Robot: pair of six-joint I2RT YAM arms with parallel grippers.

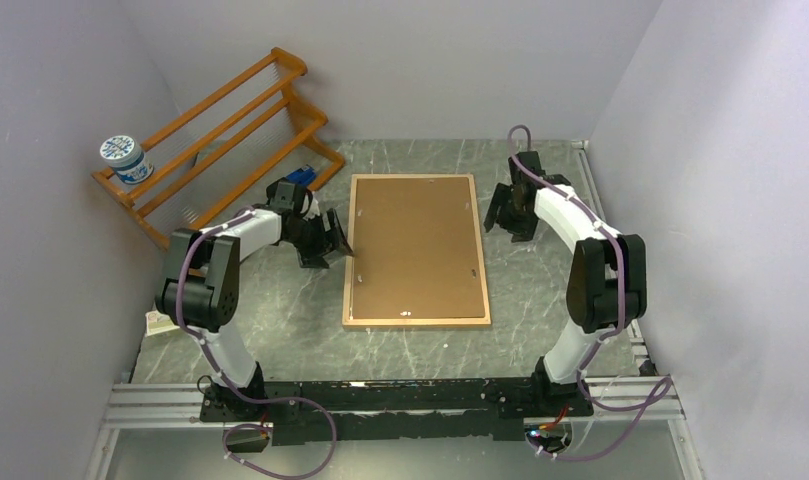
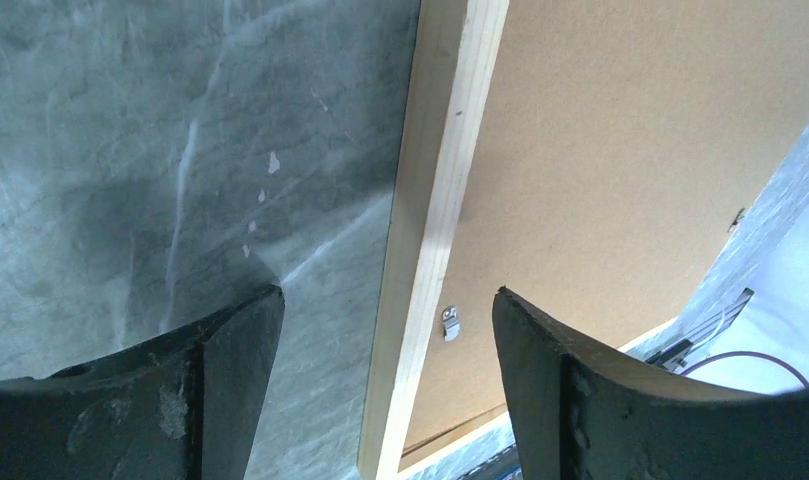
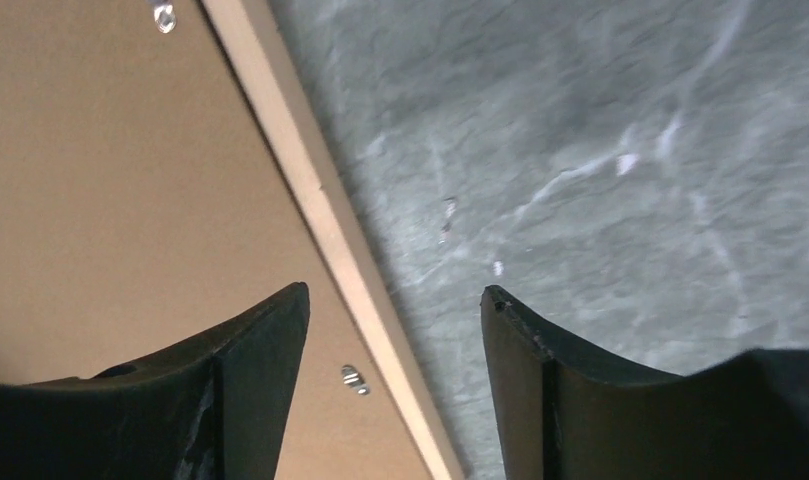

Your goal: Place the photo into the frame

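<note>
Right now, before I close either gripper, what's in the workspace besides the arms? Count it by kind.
Picture frame: 1
Brown backing board, lying in the frame: 1
Wooden slatted rack: 1
White and blue tub on the rack: 1
Small blue item by the rack: 1
Pale flat item at the left edge of the table: 1
Total: 6

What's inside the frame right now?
A brown backing board fills the frame, with small metal clips at its edges. Whether the photo lies under the board cannot be seen.

frame point(image 1: 416, 322): pale smooth wood | backing board point(image 1: 415, 245): matt brown fibreboard | table point(image 1: 300, 320): grey marbled matt | clip point(image 2: 450, 322): shiny metal
</note>
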